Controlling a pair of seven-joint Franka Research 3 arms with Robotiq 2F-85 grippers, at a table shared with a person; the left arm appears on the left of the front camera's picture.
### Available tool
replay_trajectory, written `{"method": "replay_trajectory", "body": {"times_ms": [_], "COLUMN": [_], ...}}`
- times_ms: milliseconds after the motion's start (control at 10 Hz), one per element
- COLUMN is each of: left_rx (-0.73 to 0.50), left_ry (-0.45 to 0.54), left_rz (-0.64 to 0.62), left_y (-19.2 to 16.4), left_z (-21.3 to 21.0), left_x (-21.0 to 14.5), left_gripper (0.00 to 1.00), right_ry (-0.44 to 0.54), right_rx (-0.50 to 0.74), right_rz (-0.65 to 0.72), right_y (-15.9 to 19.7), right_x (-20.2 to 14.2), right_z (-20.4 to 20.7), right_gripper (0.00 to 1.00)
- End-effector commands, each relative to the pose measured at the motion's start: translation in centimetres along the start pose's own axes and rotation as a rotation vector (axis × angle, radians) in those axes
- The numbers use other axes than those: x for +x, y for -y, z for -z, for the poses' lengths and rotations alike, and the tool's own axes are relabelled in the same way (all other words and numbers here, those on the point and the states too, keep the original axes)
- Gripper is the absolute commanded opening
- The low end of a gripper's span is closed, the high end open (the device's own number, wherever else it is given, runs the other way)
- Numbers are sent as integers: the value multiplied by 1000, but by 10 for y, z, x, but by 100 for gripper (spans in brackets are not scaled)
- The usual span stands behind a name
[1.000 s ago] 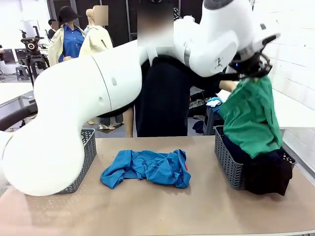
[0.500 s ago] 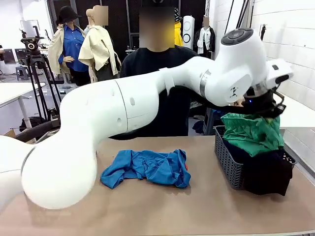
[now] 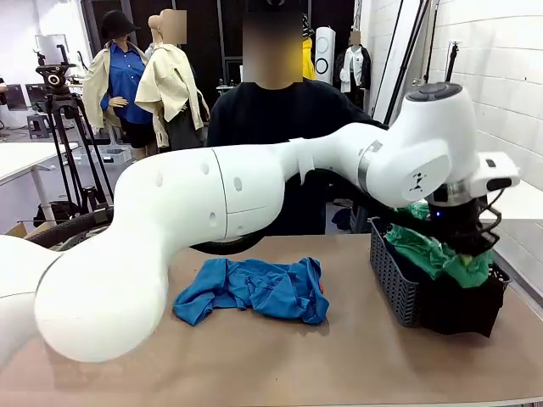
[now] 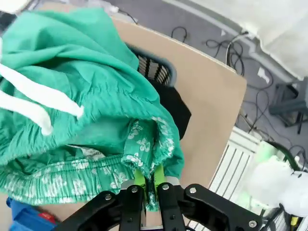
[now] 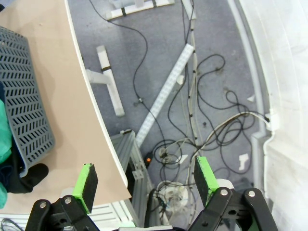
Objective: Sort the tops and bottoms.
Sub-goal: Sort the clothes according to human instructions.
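The green shorts (image 3: 437, 253) with a white drawstring (image 4: 33, 98) lie bunched on top of the dark basket (image 3: 392, 275) at the table's right. My left gripper (image 3: 462, 242) reaches across from the left and sits low over that basket, shut on a fold of the shorts (image 4: 96, 125); the green pads (image 4: 139, 179) pinch the patterned hem. A black garment (image 3: 458, 309) hangs over the basket's front. A blue top (image 3: 253, 289) lies crumpled at the table's middle. My right gripper (image 5: 144, 180) is open, hanging past the table's edge over the floor.
A second grey basket (image 3: 153, 263) stands at the table's left, partly behind my left arm. A person in dark clothes stands at the far side. Cables and a power strip (image 5: 166, 94) lie on the floor beside the table edge (image 5: 96, 110).
My left arm has lowered the green shorts from hanging above the right basket down onto the pile in it. The blue top has not moved.
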State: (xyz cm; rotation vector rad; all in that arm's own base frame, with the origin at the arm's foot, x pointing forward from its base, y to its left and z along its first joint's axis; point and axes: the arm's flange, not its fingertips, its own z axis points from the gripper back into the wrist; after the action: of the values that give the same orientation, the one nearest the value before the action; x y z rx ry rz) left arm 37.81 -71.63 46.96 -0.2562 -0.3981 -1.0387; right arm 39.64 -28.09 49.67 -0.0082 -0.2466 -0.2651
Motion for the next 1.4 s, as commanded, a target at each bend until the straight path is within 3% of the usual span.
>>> {"method": "replay_trajectory", "body": {"times_ms": [0, 100, 200, 600, 700, 1300], "left_rx": [21, 38, 59, 71, 63, 17], "left_ry": [0, 31, 62, 116, 108, 207], "left_rz": [76, 79, 86, 43, 6, -71], "left_y": [-8, -11, -15, -25, -28, -57], "left_z": [-2, -8, -16, -34, -41, -112], "left_x": [-32, -30, -25, -15, -11, 1], "left_gripper": [0, 0, 13, 93, 100, 100], "right_ry": [-1, -1, -1, -1, -1, -1], "right_rx": [1, 1, 1, 1, 1, 1], "right_rz": [-4, -4, -4, -4, -4, -4], "right_y": [0, 0, 0, 0, 0, 0], "right_x": [1, 1, 1, 1, 1, 1], "right_z": [0, 0, 0, 0, 0, 0], "right_gripper": [100, 100, 100, 100, 100, 100]}}
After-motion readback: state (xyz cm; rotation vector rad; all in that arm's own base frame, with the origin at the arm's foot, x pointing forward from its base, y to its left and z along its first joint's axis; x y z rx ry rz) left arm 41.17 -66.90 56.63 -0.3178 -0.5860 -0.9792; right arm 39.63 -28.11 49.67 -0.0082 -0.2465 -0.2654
